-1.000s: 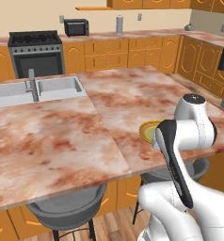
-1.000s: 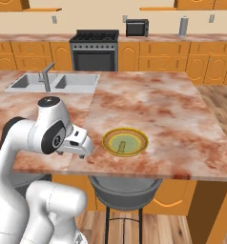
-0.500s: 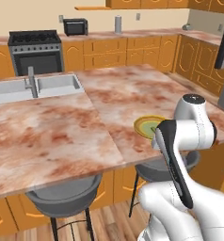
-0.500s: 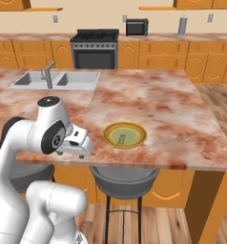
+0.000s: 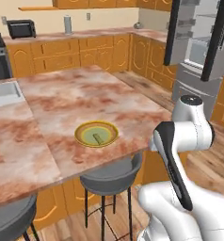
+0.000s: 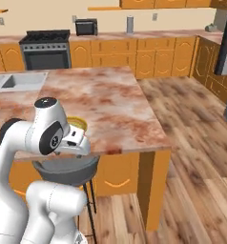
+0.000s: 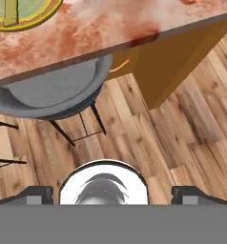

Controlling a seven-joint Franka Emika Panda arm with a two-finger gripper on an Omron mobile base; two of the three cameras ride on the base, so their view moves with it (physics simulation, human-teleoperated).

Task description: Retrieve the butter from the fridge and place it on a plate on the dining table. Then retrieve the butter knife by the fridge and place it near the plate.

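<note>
Yellow-rimmed plate (image 7: pixel 17 13) sits at the hand view's upper left, well apart from the spread, empty gripper (image 7: pixel 113 193) below.

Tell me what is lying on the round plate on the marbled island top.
On the yellow-rimmed, green-centred plate lies one small pale yellow butter block, near its centre. In the right base view the white arm covers most of the plate, so little shows there. Nothing else visible on it.

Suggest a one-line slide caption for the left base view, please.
Butter rests on the plate on the dining table; fridge doors open.
</note>
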